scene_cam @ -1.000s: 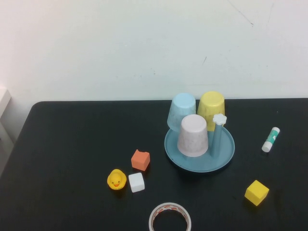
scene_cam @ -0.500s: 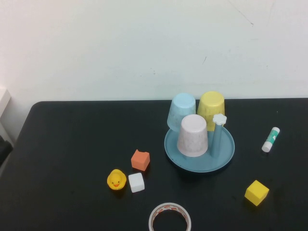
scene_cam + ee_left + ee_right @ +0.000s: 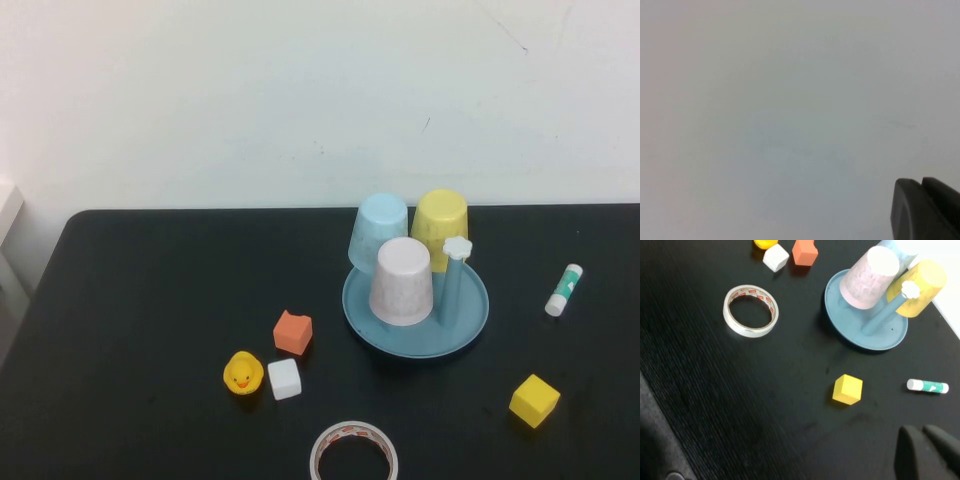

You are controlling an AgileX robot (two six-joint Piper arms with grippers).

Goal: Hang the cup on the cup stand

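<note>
While the three cups sit upside down over pegs on the cup stand (image 3: 470, 320), upright beside 1 bare peg, both arms are pulled well clear. Left tool (image 3: 926, 210) faces only blank wall, fingers together. Right tool (image 3: 930, 452), fingers together too, hovers above the desk (image 3: 150, 300), nearer the stand.

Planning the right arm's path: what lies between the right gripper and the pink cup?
In the right wrist view, the bare peg lies between the shut right gripper and the pink cup.
</note>
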